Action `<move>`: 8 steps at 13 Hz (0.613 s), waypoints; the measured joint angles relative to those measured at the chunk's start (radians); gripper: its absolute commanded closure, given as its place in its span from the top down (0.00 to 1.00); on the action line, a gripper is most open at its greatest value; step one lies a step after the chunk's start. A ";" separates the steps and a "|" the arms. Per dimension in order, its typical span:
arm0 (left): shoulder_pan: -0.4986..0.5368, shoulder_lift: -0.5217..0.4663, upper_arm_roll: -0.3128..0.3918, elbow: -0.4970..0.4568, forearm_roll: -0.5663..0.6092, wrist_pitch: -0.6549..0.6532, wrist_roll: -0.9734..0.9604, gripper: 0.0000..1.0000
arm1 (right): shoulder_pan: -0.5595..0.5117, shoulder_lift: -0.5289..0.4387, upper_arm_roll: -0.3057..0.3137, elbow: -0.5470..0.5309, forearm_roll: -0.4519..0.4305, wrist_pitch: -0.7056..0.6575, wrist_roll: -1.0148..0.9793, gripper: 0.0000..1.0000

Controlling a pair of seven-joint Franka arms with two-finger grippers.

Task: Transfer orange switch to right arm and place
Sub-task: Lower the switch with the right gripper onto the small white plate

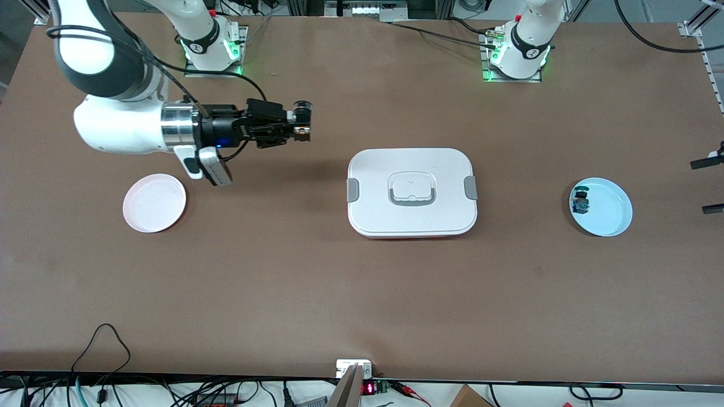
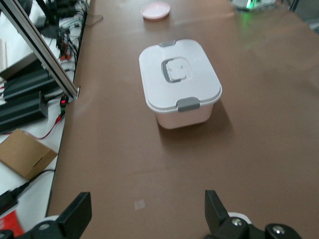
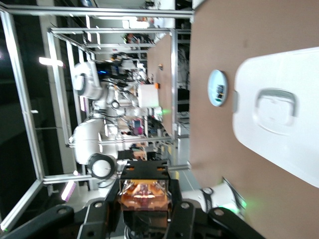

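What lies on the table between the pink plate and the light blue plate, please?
The white lidded box sits between the pink plate and the light blue plate, with bare table either side of it; the front view shows this.

The right arm (image 1: 113, 121) is showing fat white shells with a dark grey joint band. A shiny silver ring is sitting at its wrist. A thin black cable is running along it. Its right gripper (image 1: 302, 127) is black, with a small blue light glowing on it. A white and grey camera box is hanging under the wrist. The left gripper (image 2: 144, 219) is showing two black fingers. Both bases are glowing green.
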 measured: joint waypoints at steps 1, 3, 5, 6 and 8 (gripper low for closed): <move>-0.084 -0.054 0.077 -0.007 0.023 0.029 -0.052 1.00 | -0.026 -0.002 -0.001 -0.002 -0.059 -0.034 0.000 0.05; -0.196 -0.162 0.143 -0.032 0.137 0.106 -0.207 1.00 | -0.071 -0.004 -0.002 -0.003 -0.218 -0.093 0.000 0.05; -0.260 -0.262 0.152 -0.072 0.256 0.137 -0.424 1.00 | -0.105 -0.009 -0.004 -0.003 -0.392 -0.139 -0.001 0.05; -0.286 -0.303 0.152 -0.095 0.306 0.142 -0.552 1.00 | -0.120 -0.013 -0.007 -0.003 -0.476 -0.155 -0.001 0.05; -0.330 -0.365 0.153 -0.152 0.386 0.159 -0.831 1.00 | -0.140 -0.021 -0.023 -0.003 -0.654 -0.168 -0.003 0.05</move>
